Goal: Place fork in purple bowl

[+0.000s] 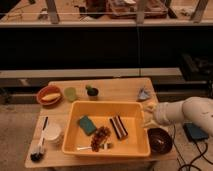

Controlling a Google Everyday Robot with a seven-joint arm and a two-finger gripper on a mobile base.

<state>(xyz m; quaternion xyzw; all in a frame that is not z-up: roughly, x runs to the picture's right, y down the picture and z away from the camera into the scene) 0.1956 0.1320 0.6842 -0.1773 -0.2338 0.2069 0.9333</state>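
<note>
1. fork [88,148] lies flat in yellow bin [107,152], near its front wall, touching grape bunch [101,137].
2. purple bowl [160,141] sits just right of the bin.
3. gripper [148,114] at the bin's right rim, behind the bowl; it is part open.

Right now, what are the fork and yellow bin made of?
The fork looks like silvery metal or pale plastic; its pale look leaves that open. The yellow bin seems smooth plastic: even colour, rounded rim. The gripper hangs by its right rim.
</note>
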